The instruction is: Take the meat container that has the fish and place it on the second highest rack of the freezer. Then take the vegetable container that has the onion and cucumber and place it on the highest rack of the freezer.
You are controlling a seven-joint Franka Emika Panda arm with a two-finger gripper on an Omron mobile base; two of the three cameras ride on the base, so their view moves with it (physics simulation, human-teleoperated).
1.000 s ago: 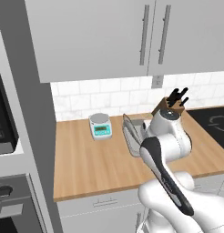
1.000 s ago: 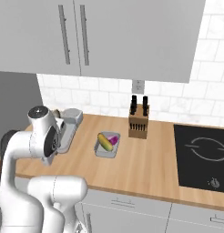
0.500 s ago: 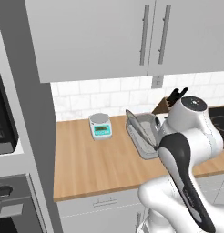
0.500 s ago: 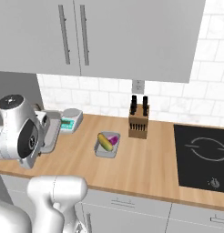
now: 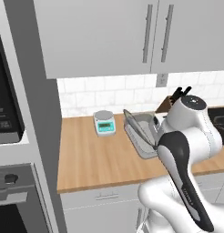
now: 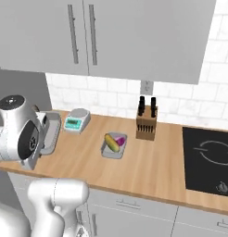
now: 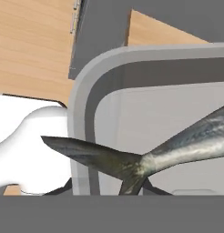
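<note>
Countertop (image 6: 162, 162) carries cucumber (image 6: 111, 142) tray; hand view shows fish (image 7: 177, 148) instead.

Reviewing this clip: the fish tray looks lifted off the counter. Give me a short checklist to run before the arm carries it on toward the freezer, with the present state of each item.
1. Fish in its container: ok; it lies inside, though the tail reaches over the rim.
2. Container off the counter: ok; in the left base view it hangs about level above the wood by the arm.
3. Grip on the container: ok; the gripper holds it by the rim.
4. Container level: ok; it is held about level.
5. Vegetable container undisturbed: ok; it sits on the counter with cucumber and onion inside.
6. Scale clear of the container: ok; it sits apart.
</note>
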